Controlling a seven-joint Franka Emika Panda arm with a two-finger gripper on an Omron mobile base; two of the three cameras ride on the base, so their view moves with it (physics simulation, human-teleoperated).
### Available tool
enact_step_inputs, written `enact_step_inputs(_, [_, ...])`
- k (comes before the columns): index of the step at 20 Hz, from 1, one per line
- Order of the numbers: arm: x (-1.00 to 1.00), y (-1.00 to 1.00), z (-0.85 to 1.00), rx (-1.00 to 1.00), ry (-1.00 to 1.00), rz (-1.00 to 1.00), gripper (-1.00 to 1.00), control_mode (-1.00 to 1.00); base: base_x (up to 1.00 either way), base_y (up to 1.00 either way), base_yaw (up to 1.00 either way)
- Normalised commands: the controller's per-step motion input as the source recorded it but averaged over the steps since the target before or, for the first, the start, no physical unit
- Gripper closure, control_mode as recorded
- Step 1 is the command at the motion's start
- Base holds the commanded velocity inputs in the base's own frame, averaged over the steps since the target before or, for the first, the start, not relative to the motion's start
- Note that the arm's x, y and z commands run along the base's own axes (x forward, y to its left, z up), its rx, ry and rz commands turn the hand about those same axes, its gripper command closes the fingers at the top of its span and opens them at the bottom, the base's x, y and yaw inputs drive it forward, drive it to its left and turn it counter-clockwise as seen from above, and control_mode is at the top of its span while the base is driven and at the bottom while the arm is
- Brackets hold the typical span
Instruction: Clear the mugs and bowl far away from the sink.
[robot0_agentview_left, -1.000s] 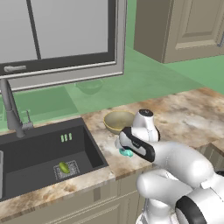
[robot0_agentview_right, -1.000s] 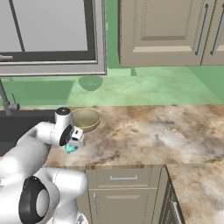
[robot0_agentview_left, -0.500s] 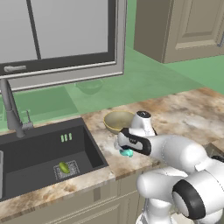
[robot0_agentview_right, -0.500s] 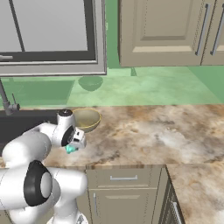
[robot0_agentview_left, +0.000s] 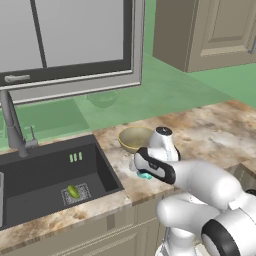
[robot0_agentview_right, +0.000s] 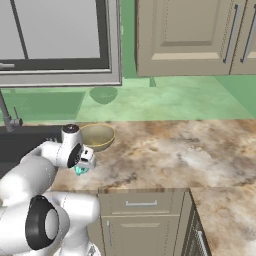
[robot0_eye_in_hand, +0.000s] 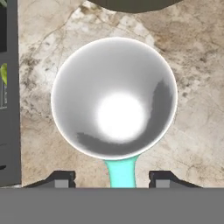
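Change: over the last second we have lowered the gripper (robot0_eye_in_hand: 112, 178) straight over the teal mug (robot0_eye_in_hand: 114, 97).
Mug: on the counter (robot0_agentview_right: 200, 150) near its front edge, just beside the sink (robot0_agentview_left: 45, 180); the bowl (robot0_agentview_right: 97, 136) sits behind it.
Pincer: fingers spread either side of the handle, probably not yet gripping.
Meaning: a grasp looks near; nothing is cleared.

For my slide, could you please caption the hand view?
Open gripper poised directly above the teal mug, its handle between the fingertips.
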Motion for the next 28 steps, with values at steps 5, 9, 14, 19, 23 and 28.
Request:
enact_step_inputs(5, [-0.17, 0.0, -0.23, 0.02, -0.07, 0.0, 1.0, -1.0, 0.0, 0.0, 0.0])
enact_step_inputs(9, [-0.25, 0.0, -0.34, 0.02, -0.06, 0.0, 1.0, -1.0, 0.0, 0.0, 0.0])
enact_step_inputs(14, [-0.11, 0.0, -0.44, 0.03, -0.01, 0.0, 1.0, -1.0, 0.0, 0.0, 0.0])
enact_step_inputs(19, [-0.09, -0.1, -0.1, 0.04, 0.0, 0.0, 1.0, -1.0, 0.0, 0.0, 0.0])
enact_step_inputs(23, [-0.44, -0.32, 0.79, 0.09, -0.13, 0.0, 1.0, -1.0, 0.0, 0.0, 0.0])
enact_step_inputs(28, [-0.58, -0.37, 0.92, 0.04, -0.23, -0.05, 1.0, -1.0, 0.0, 0.0, 0.0])
